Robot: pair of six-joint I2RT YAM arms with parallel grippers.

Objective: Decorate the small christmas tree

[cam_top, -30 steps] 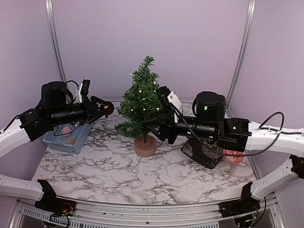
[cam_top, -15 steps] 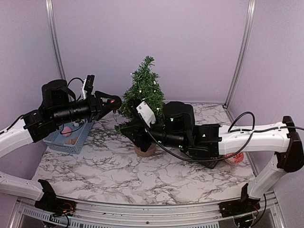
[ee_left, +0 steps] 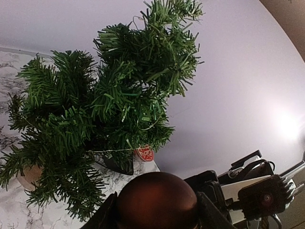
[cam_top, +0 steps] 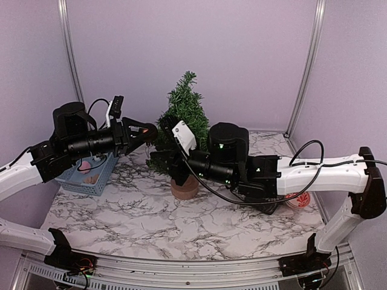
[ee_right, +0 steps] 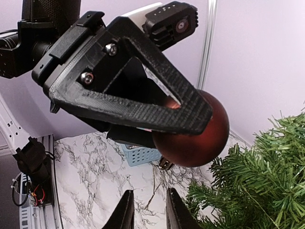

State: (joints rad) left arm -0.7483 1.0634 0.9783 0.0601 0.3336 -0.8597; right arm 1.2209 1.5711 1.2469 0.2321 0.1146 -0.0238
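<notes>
I'm gripping the red bauble (ee_left: 157, 200) in the left gripper (cam_top: 144, 130), hovering it just left of the small christmas tree (cam_top: 184, 112), which is standing upright.

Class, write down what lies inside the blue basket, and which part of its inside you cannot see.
Inside the blue basket, a pink item and a tan one show. The left arm covers its far part.
</notes>
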